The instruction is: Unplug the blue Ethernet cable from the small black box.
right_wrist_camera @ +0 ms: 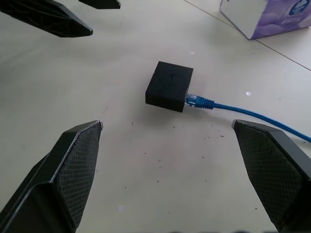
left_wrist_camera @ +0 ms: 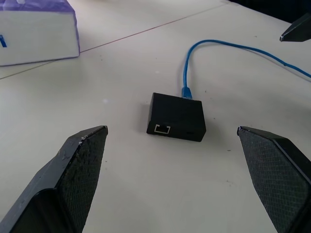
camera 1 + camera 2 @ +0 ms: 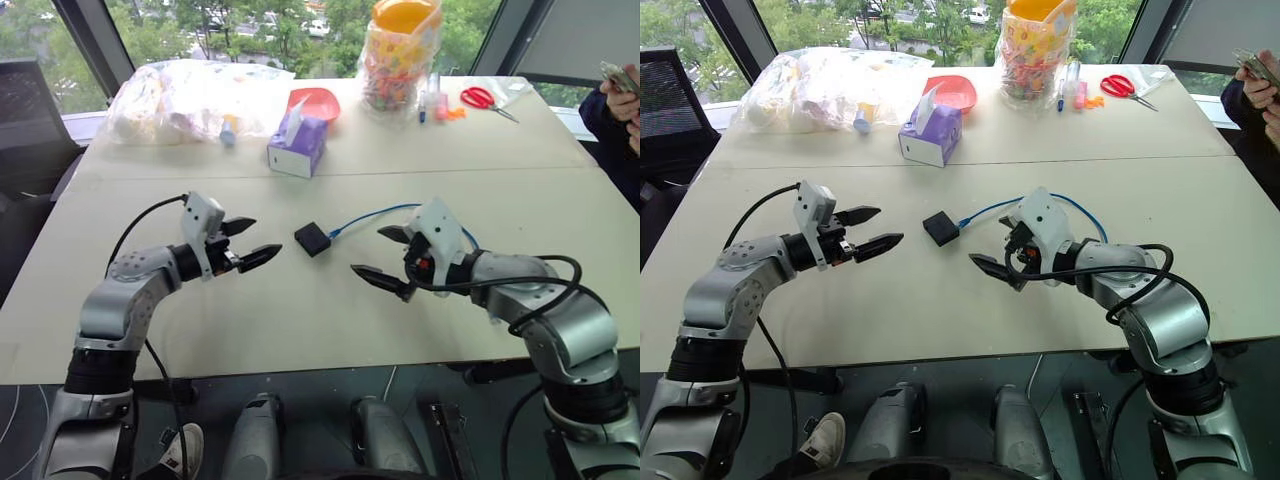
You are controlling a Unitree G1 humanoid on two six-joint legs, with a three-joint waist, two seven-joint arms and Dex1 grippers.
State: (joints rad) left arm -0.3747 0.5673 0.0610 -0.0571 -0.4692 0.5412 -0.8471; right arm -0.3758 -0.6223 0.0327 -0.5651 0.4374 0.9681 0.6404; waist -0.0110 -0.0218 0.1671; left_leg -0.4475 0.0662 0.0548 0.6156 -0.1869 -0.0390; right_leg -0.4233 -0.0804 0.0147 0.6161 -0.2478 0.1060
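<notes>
Left eye view: the small black box (image 3: pixel 312 239) lies flat on the table (image 3: pixel 300 320), between the 2 grippers and touching neither. The blue Ethernet cable (image 3: pixel 375 214) is plugged into the box's right side (clear plug seated in the port) and curves off to the right. Left gripper (image 3: pixel 249 243), fingers spread wide, holds nothing. Right gripper (image 3: pixel 382 256), likewise wide and empty. A purple tissue box (image 3: pixel 297 146) stands farther back.

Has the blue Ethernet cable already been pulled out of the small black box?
No, the blue Ethernet cable has its plug seated in the side of the small black box.
</notes>
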